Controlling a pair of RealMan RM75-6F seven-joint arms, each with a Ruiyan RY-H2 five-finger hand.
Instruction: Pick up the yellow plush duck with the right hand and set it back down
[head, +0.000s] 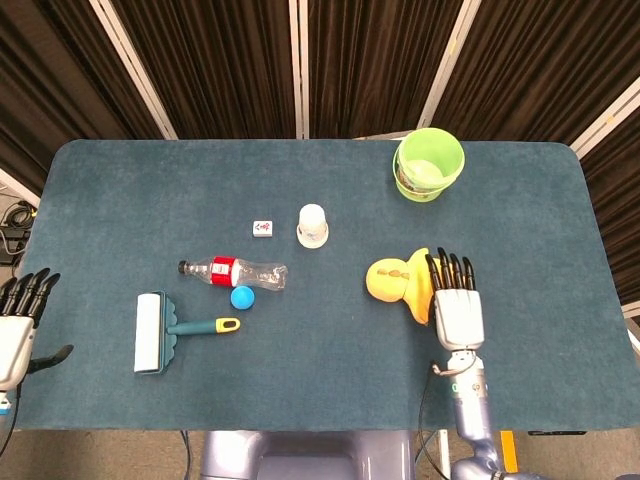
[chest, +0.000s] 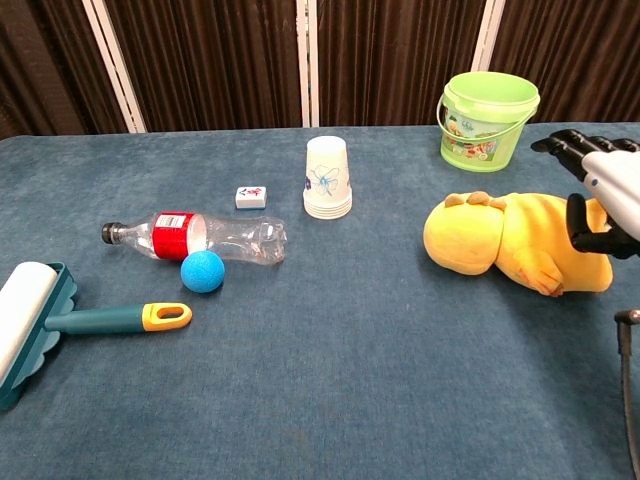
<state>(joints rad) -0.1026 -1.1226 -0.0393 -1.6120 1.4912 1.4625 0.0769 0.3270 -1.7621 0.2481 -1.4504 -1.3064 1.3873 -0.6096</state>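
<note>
We note the right hand (head: 457, 305) poised over the yellow plush duck (head: 400, 280), fingers (head: 448, 270) released and extended, grasping nothing; likely positioned for a top grab. Duck lies on its side on the tabletop (head: 120, 190), toward 4 o'clock. Green bucket (head: 429, 163) at 1 o'clock, paper cup (head: 312, 225) nearby; neither obstructs. Left hand (head: 18, 322) idle at 8 o'clock, fingers released.

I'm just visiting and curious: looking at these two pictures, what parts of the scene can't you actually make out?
- Duck's rear: in both views the right hand covers the back part of the yellow plush duck.
- Contact: neither view shows whether that hand touches the duck.
- Left hand: cut off by the head view's left edge; absent from the chest view.
- Small tile: its markings are too small to read.
- Green bucket: the chest view hides its inside.
</note>
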